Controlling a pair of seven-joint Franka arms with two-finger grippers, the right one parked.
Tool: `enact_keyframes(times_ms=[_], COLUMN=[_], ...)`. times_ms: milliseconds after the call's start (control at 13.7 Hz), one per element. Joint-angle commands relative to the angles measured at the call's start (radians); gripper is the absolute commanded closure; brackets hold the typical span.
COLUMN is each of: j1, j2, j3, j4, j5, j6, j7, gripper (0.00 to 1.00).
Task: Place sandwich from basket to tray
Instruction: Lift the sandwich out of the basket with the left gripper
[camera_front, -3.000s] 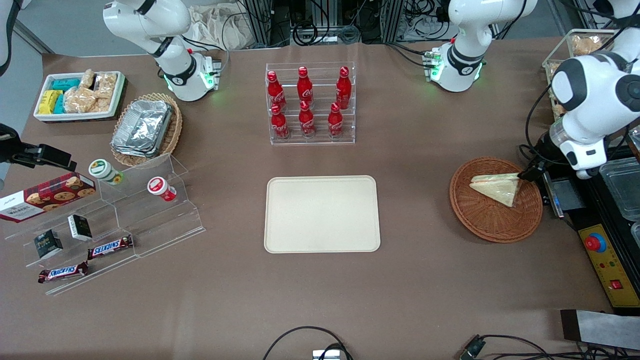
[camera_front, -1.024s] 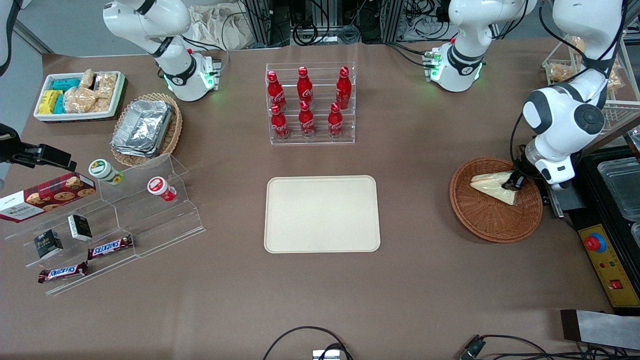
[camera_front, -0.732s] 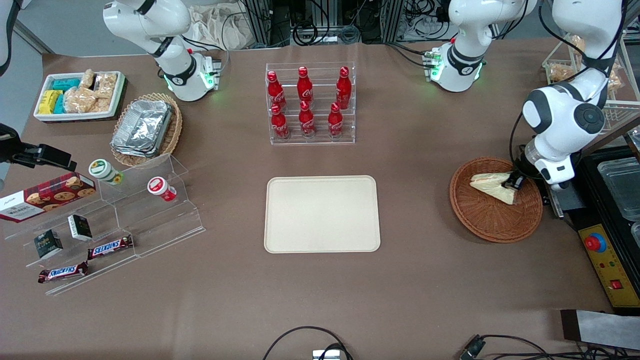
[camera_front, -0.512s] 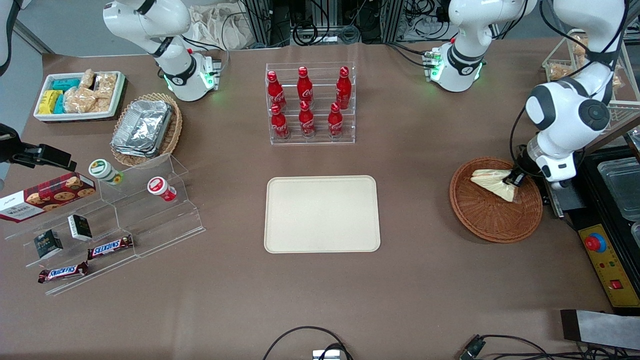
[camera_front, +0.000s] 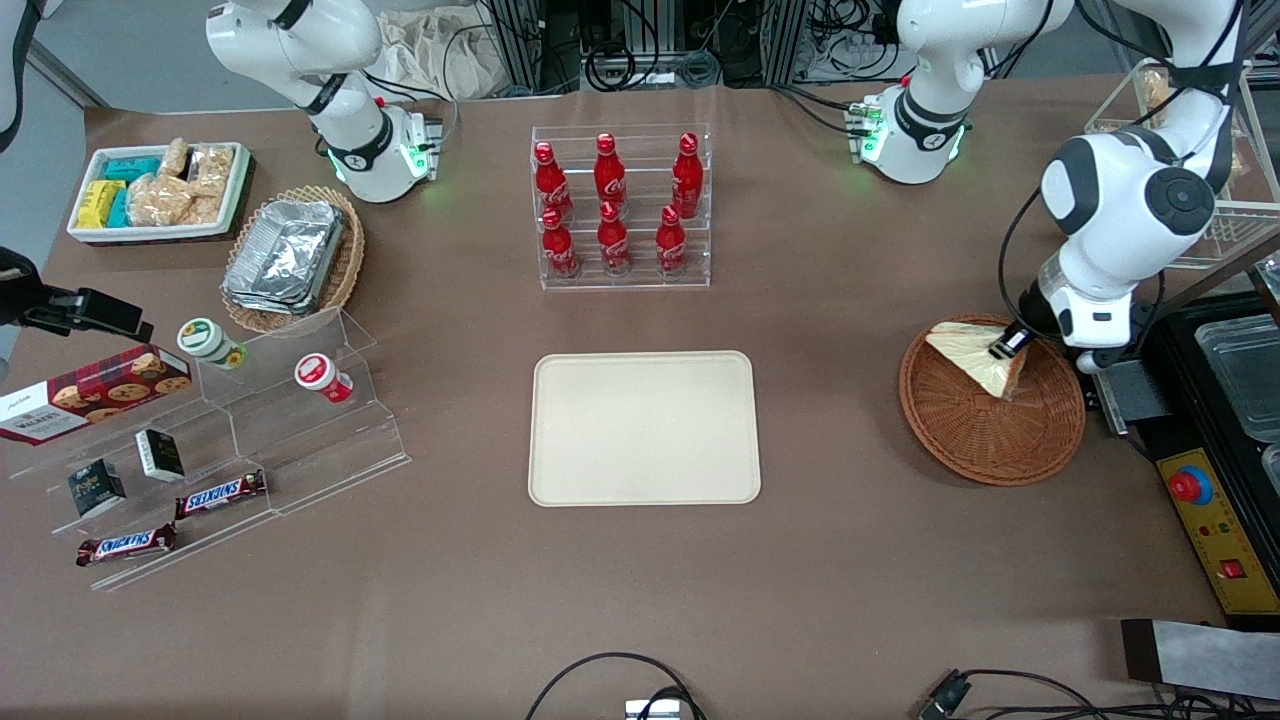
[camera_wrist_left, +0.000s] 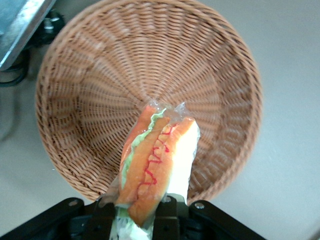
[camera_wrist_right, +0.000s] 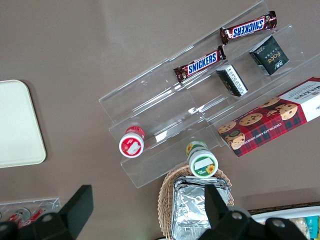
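Front view, claw gripping sandwich above basket, tray well apart

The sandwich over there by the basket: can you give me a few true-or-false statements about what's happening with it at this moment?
1. The gripper is shut on the sandwich. True.
2. The sandwich lies flat on the tray. False: it is held above the basket, and nothing lies on the tray.
3. The sandwich's filling edge faces the wrist camera. True: orange and green show.
4. The tray is farther from the front camera than the red bottles. False: it is nearer.
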Motion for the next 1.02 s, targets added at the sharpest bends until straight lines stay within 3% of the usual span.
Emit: enact_keyframes(times_ms=[0, 220, 439, 951], j1=[0.001, 0.001, 0.001, 0.000], j2=[-0.031, -0.034, -0.013, 0.059], j3=[-0.058, -0.137, -0.201, -0.347], j4=[0.037, 0.107, 0.207, 0.359], j5=[0.050, 0.057, 0.115, 0.110], j6=[-0.070, -0.138, -0.248, -0.311], j7=[0.017, 0.017, 0.019, 0.019], gripper=[0.81, 0.81, 0.81, 0.79])
